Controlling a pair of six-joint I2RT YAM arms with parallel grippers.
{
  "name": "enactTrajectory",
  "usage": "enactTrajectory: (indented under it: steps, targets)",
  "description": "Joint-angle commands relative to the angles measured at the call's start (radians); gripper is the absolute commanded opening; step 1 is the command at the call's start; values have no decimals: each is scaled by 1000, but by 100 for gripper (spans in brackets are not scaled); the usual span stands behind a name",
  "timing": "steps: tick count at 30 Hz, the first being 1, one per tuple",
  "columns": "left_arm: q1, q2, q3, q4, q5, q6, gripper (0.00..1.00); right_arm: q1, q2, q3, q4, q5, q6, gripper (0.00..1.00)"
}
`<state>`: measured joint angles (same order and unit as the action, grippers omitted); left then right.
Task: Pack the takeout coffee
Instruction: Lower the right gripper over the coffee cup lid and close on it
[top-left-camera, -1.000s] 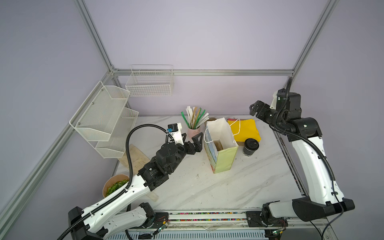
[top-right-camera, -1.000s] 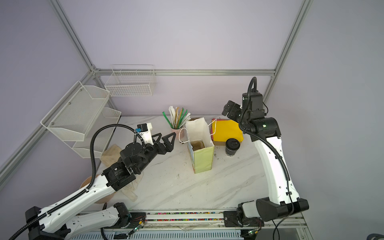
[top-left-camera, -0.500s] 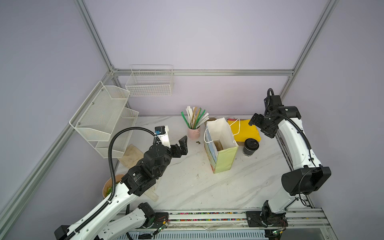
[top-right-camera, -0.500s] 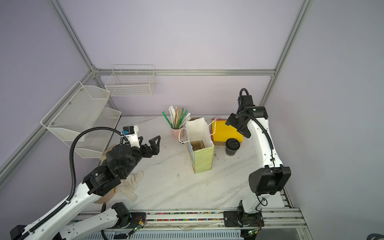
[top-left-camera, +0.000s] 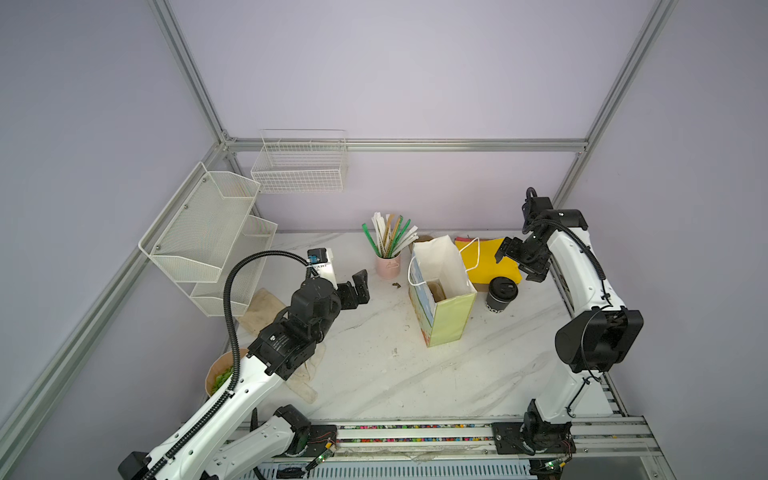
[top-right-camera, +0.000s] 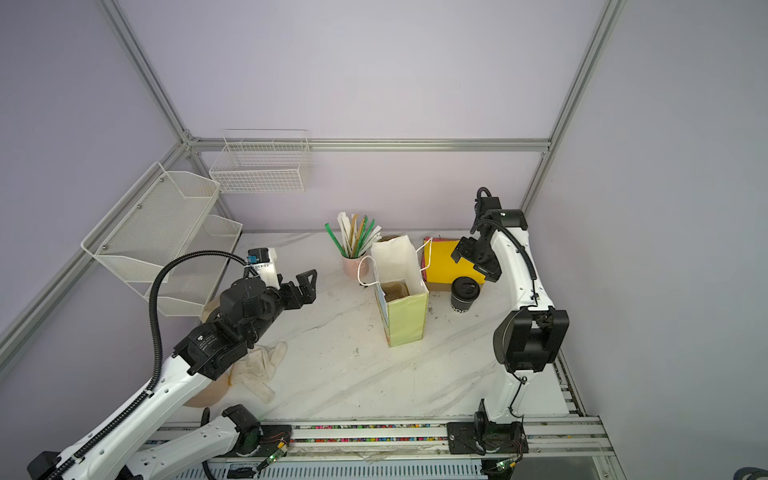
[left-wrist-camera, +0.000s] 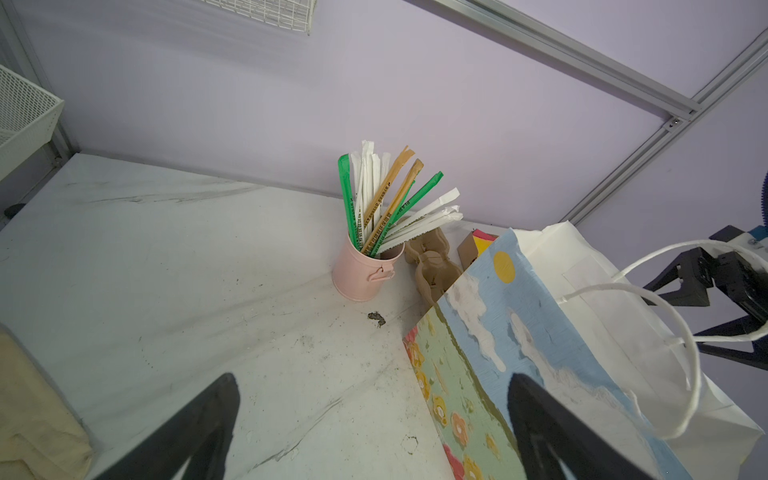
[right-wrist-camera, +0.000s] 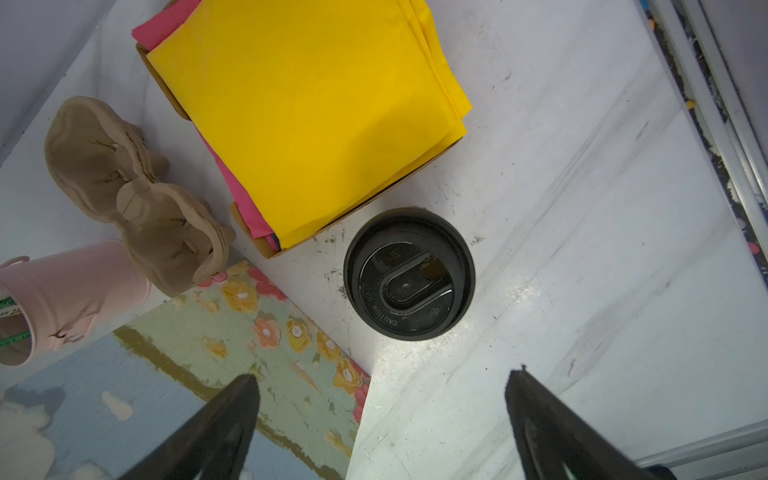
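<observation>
**Op:** Where's the coffee sitting?

**Obs:** Takeout coffee (top-left-camera: 501, 295) is upright on the desk (top-left-camera: 395, 374), black lid (right-wrist-camera: 409, 274) on. It stands just beside the paper bag (top-left-camera: 446, 316), on the bag's right in both top views, and just in front of the yellow folded stack (top-left-camera: 486, 253). It is not in the bag.

**Op:** Right arm?

**Obs:** Your right arm (top-left-camera: 577, 266) rises from the front rail with the elbow bent. The forearm runs back toward the rear wall, and the wrist is folded down and in toward the middle. Jaws spread wide and empty, hanging over the near edge of the yellow stack. In the wrist view the cup lies ahead of the two finger tips, touching neither. How high they hang above the lid, I can't tell from these angles.

**Op:** And the left?

**Obs:** Your left arm (top-left-camera: 291, 328) stretches diagonally in from the front-left corner, over the desk. Jaws wide apart, holding nothing, aimed toward the bag and the pink cup (top-left-camera: 387, 266) of straws. They are well apart from the coffee, with the bag standing between.
</observation>
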<state>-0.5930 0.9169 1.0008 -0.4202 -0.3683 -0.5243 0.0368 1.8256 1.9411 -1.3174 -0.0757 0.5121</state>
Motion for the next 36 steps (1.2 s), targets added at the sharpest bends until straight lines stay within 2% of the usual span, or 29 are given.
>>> enactTrajectory:
  steps: [1,4,15,27,33,36]
  targets:
    - [25,14,5,-14,40,-32,100,-7,20,-47,-46,3,-16,94]
    - [40,31,7,-24,64,-41,100,-7,37,-100,-45,4,-18,91]
    - [70,44,5,-29,87,-48,100,-5,82,-105,-38,53,-37,86]
    - [89,57,5,-29,105,-52,100,21,98,-110,23,23,-65,86]
    - [102,64,4,-25,119,-53,100,35,115,-125,19,76,-66,85]
    - [102,66,5,-26,126,-53,100,35,116,-143,28,67,-69,84]
